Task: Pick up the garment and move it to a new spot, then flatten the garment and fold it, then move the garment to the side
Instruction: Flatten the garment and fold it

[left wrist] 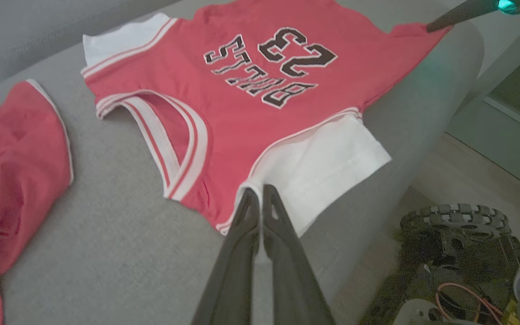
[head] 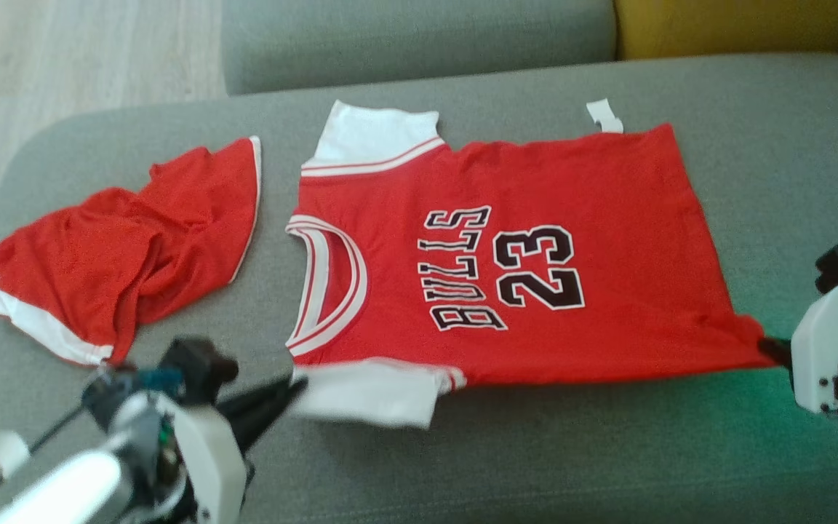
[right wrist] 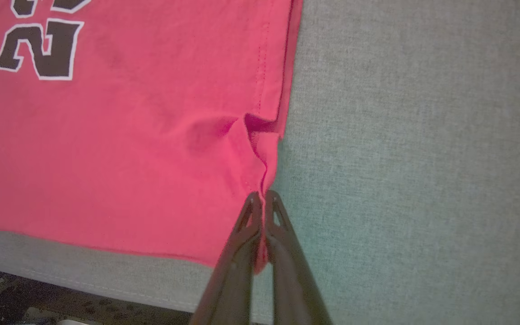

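Observation:
The garment (head: 608, 240) is a red jersey with white sleeves and black "BULLS 23" print, spread flat on the grey cushion (head: 535, 451), neck towards the left. My left gripper (head: 295, 386) is shut on the edge of the near white sleeve (head: 368, 397); in the left wrist view its tips (left wrist: 260, 192) pinch the sleeve (left wrist: 327, 167) where it joins the red body (left wrist: 242, 122). My right gripper (head: 768, 348) is shut on the near hem corner; in the right wrist view its tips (right wrist: 262, 196) bunch the red cloth (right wrist: 129, 135) into a small fold.
A crumpled pair of red shorts (head: 121, 255) with white trim lies left of the jersey. The sofa backrest (head: 419, 36) and a yellow cushion (head: 732, 25) stand behind. Wood floor (head: 62, 58) lies beyond the cushion's left edge. My wheeled base (left wrist: 458, 225) sits below the near edge.

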Tool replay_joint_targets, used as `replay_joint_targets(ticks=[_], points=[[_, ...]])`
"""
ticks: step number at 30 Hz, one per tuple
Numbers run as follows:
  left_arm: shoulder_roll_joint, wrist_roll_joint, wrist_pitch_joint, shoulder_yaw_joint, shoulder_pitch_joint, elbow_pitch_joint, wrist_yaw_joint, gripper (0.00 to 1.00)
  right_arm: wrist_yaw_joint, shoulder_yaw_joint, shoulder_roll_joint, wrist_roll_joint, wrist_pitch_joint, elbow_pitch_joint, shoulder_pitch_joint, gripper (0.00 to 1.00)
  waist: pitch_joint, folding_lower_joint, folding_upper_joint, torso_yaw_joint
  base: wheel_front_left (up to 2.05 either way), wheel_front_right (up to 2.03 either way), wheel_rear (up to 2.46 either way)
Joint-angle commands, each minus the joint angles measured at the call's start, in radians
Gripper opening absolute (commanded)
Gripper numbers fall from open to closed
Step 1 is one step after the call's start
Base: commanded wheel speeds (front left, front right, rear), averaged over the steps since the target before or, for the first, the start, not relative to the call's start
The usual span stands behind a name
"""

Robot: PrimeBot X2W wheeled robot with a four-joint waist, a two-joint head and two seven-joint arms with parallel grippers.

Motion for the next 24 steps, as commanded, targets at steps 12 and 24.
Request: replay_joint_targets(ticks=[12,24], points=[[-0.035,0.051,-0.042,0.085,-0.288,0.089,-0.027,0.0,0.007,-0.164,0.073,-0.121,0.039,-0.01,-0.13,0.0,0.14,0.0001,0.0,-0.004,0.0,0.0,0.0],[-0.093,0.086,-0.064,0.005,-0.482,0.29,-0.055,0.0,0.007,-0.213,0.167,-0.23,0.043,0.046,-0.249,0.0,0.241,0.0001,0.0,-0.003,0.0,0.0,0.0]])
